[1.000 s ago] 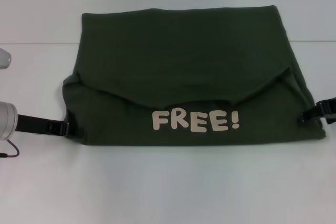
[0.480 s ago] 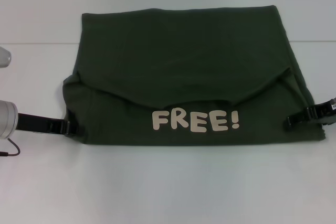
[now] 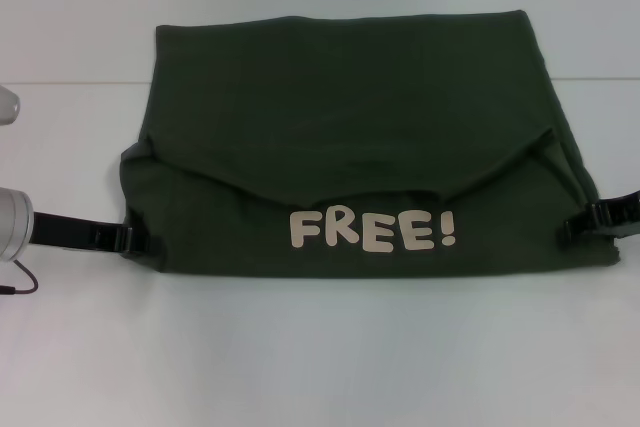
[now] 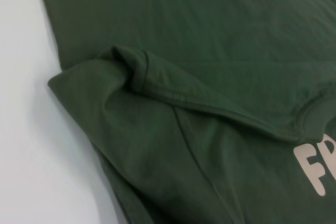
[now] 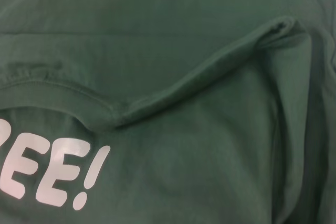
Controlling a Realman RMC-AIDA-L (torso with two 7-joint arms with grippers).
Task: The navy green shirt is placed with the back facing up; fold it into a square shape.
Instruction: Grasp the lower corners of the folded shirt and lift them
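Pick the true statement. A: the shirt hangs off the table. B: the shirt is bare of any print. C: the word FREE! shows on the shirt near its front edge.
C: the pale lettering FREE! sits on the green shirt near its front edge, and the shirt lies flat on the white table.

Left gripper [image 3: 140,242] is lying low at the lower left of the head view, reaching inward from its silver wrist. Right gripper [image 3: 578,224] is entering from the right edge, pointing inward.
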